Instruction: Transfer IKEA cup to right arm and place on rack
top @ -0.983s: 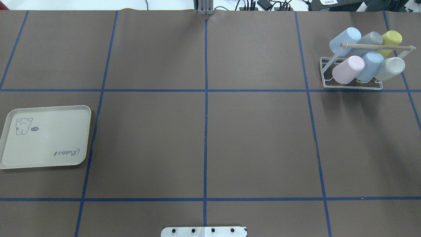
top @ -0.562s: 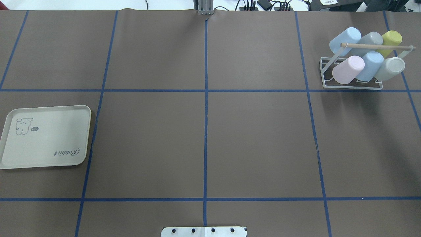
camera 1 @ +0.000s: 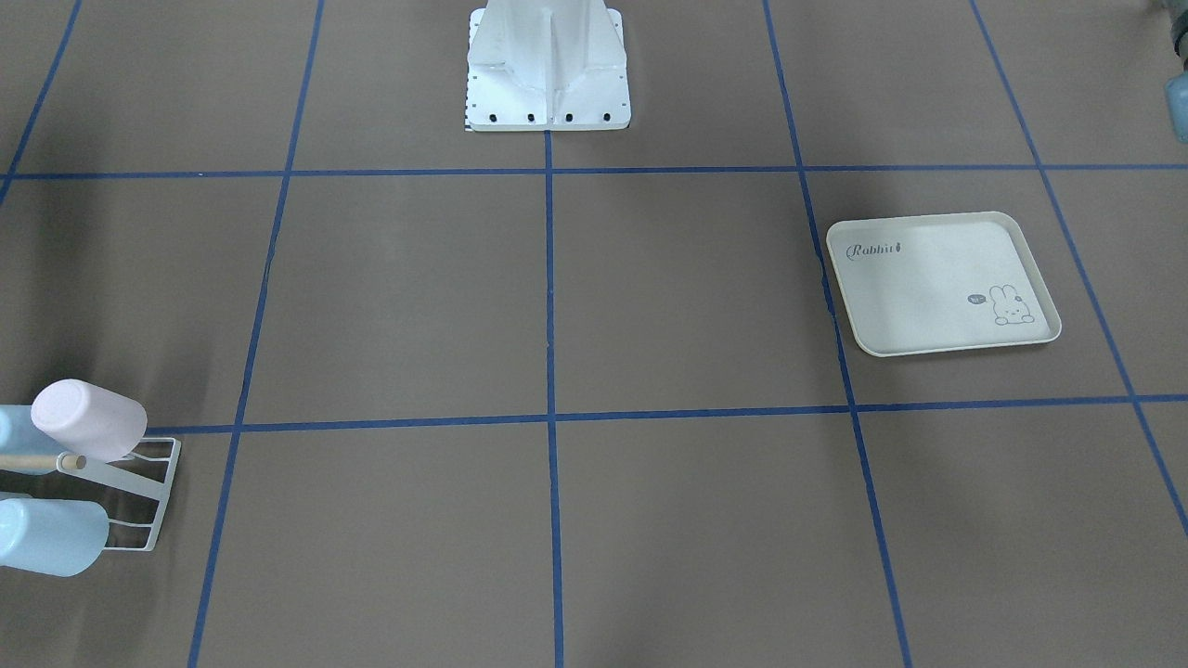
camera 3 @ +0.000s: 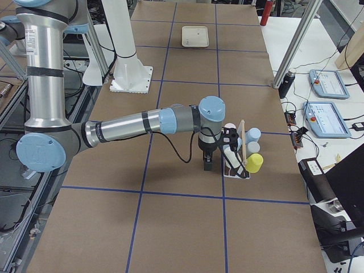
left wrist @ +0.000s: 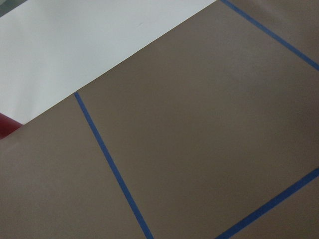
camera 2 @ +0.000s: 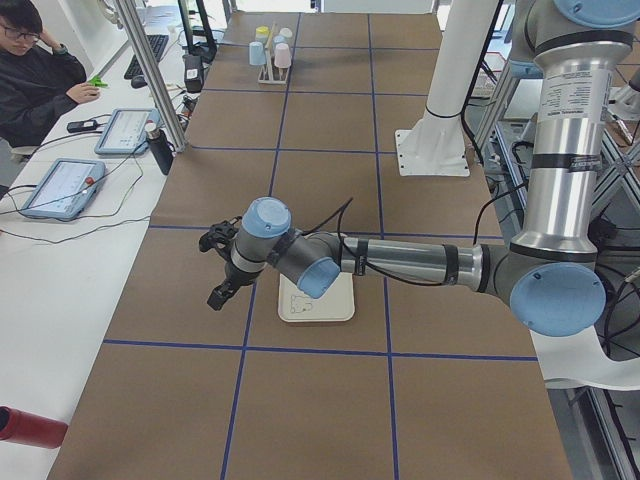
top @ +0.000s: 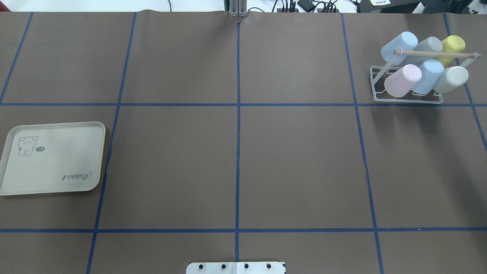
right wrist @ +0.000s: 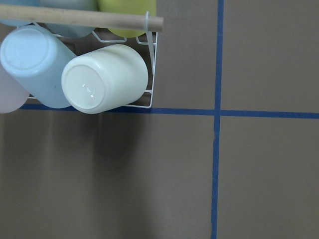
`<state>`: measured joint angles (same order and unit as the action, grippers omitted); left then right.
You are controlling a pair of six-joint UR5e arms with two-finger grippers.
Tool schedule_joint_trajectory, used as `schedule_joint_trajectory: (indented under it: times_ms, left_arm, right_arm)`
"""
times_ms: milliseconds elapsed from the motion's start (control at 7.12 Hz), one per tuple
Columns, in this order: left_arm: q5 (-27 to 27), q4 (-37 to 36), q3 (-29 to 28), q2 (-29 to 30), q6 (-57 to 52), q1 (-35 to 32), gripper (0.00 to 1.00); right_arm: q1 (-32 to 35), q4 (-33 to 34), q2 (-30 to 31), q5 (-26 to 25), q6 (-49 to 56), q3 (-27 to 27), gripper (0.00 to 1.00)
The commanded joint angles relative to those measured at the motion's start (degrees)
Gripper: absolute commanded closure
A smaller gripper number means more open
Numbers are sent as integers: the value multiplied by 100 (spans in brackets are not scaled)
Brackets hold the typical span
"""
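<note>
Several pastel IKEA cups sit upside down on the white wire rack [top: 407, 99] at the table's far right, among them a pink cup [top: 402, 80], a yellow cup [top: 452, 45] and a pale cream cup [right wrist: 104, 79]. A wooden dowel [top: 433, 53] runs across the rack. The right arm's gripper [camera 3: 207, 162] hangs just in front of the rack; it is open. The left gripper [camera 2: 215, 272] hovers beside the cream tray [camera 2: 315, 300], also open. Neither wrist view shows any fingers, and I see no cup in either gripper.
The rabbit-printed tray [top: 53, 158] lies bare at the table's left. The robot's white base [camera 1: 548, 65] stands at the near middle edge. Blue tape lines grid the brown table. A person sits at a side desk [camera 2: 60, 160] with tablets.
</note>
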<state>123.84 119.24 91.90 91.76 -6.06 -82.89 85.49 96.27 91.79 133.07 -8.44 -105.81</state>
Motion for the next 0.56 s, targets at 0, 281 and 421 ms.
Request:
schedule_joint_trajectory:
  times_ms: [0, 281, 421]
  left_arm:
    - [-1, -1538, 344, -9, -658, -245, 0]
    - [313, -1711, 311, -236, -721, -298, 0]
    - [1003, -1729, 293, -299, -712, -307, 0]
  right_arm:
    - [11, 58, 110, 235, 0, 8, 0]
    - [107, 331, 137, 422, 0, -10, 0]
    - [134, 314, 207, 422, 113, -1, 0]
